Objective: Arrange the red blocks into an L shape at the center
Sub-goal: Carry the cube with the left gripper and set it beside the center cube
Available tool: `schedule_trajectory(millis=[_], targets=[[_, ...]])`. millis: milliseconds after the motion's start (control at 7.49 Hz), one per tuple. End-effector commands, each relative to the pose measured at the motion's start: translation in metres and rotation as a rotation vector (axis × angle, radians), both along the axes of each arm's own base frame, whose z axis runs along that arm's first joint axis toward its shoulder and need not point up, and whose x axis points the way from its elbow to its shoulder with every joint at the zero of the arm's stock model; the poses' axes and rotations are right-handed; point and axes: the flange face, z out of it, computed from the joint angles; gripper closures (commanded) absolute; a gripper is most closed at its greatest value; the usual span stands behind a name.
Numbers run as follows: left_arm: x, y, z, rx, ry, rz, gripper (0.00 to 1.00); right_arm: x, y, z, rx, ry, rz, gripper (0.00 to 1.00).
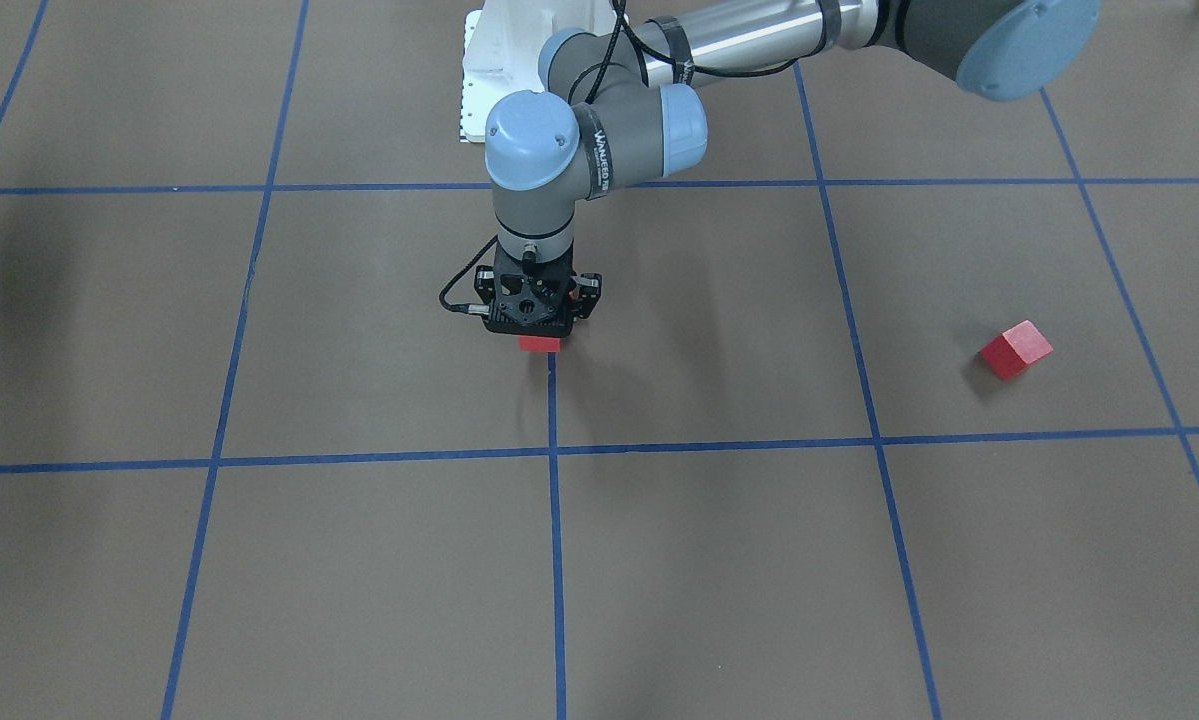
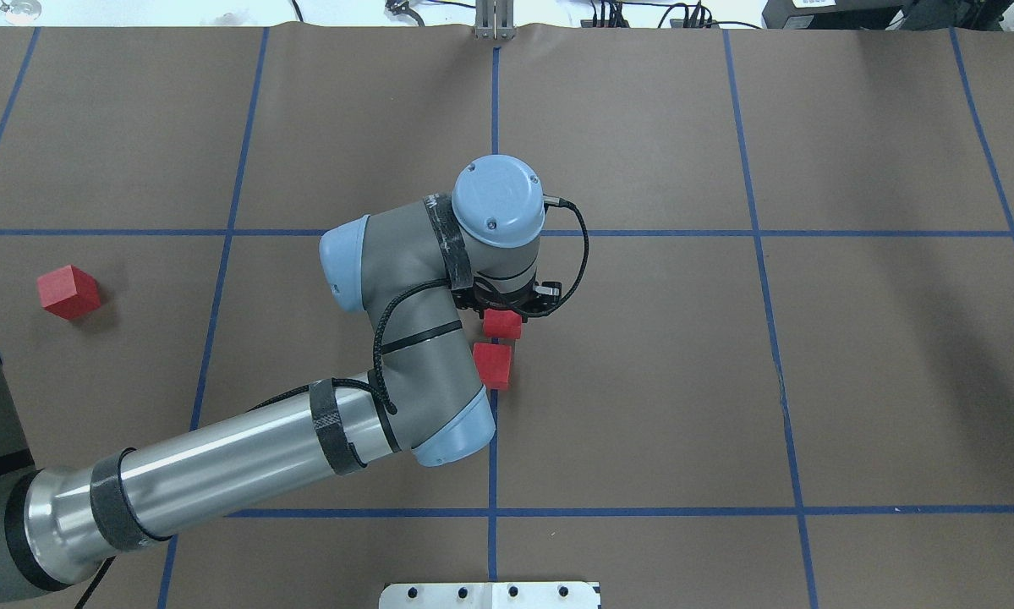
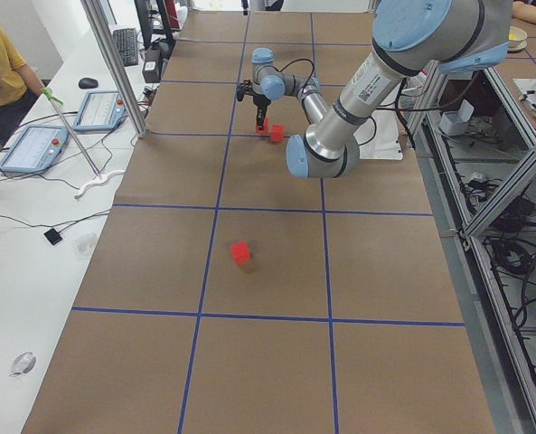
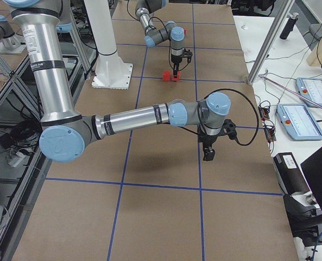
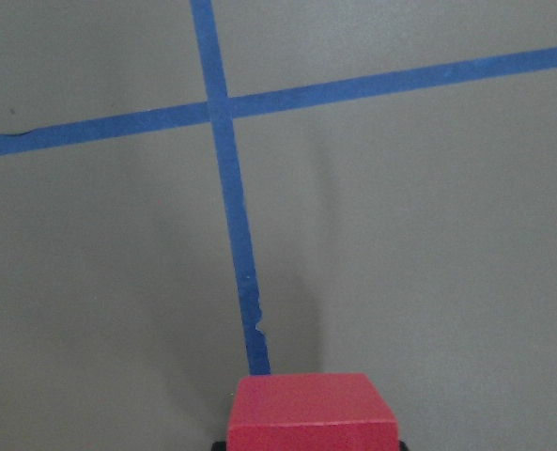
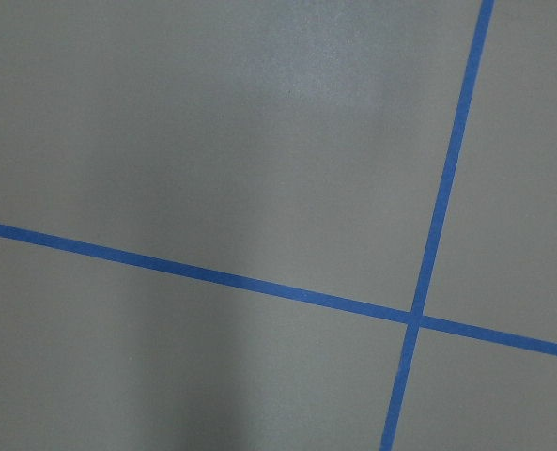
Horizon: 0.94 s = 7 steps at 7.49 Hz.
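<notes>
Brown paper [image 2: 642, 381] with a blue tape grid [image 2: 642, 233] covers my table. Far left, one red block [image 2: 68, 291] sits well apart. At centre, my left gripper [image 1: 534, 325] clamps its fingers on a second red block [image 2: 502, 324], just beside a third red block [image 2: 493, 364]. I cannot tell how my right gripper [image 4: 208, 153] holds its fingers.

The overhead view looks forward and steeply down on the surface [image 2: 853, 381] from behind the robot. The front-facing view looks back from the far side, so both share the centre tape line [image 2: 492, 482] and the left arm [image 2: 244, 457], mirrored. The two side views look along the surface from either end, high up and farther off. The left wrist camera sits very near the surface, the right one higher up: the left one catches a red block [image 5: 308, 412] at its bottom edge, the right one crossing tape.
</notes>
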Motion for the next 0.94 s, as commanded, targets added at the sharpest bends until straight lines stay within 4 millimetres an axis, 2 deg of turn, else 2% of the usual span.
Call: schedule_trajectory(millis=[0, 802], targets=[[0.0006, 0.0017, 0.0142, -0.017, 0.012, -0.018, 0.72, 0.0000, 0.0000, -0.0007, 0.001, 0.000, 0.001, 0.01], [-0.0008, 0.0048, 0.0145, -0.015, 0.011, -0.017, 0.72, 0.0001, 0.0006, 0.0002, 0.001, 0.000, 0.000, 0.01]])
